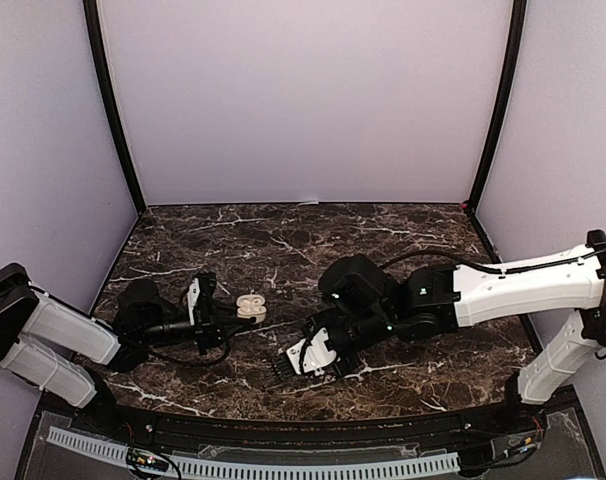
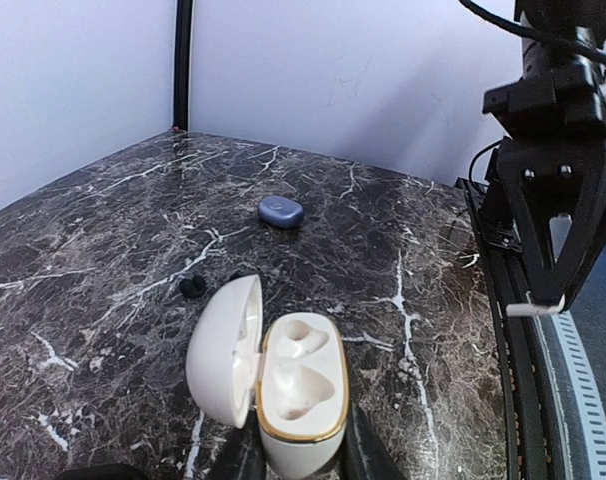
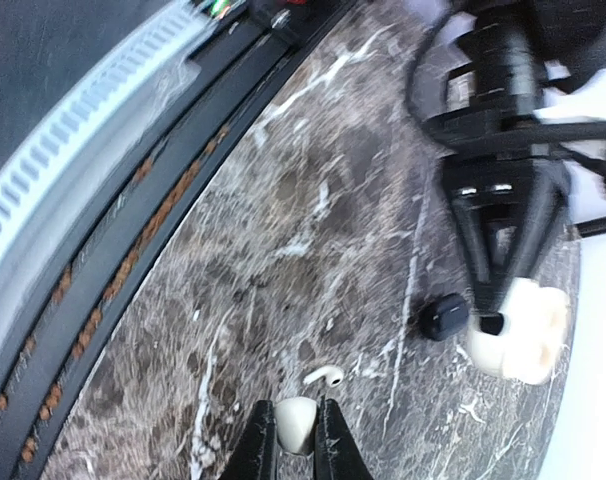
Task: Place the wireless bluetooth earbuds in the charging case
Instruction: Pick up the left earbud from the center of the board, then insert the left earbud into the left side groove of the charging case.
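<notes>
White earbud (image 3: 296,420), judged light and slick, is pinched by right end effector (image 3: 295,445); charging case (image 2: 298,385) is clamped at its six-o'clock end by left end effector (image 2: 299,458).

Dark marble table (image 1: 283,240), closed blue case (image 2: 281,211), small dark earbud (image 2: 192,287), white earbud (image 3: 325,376) apparently lying loose

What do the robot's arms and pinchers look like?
The left arm and right arm wear smooth white shells with chunky black joints, and thin black cables loop along them. The left gripper and right gripper are black, each with two slim tapered fingers. Tiny green lights glow near the right wrist.
</notes>
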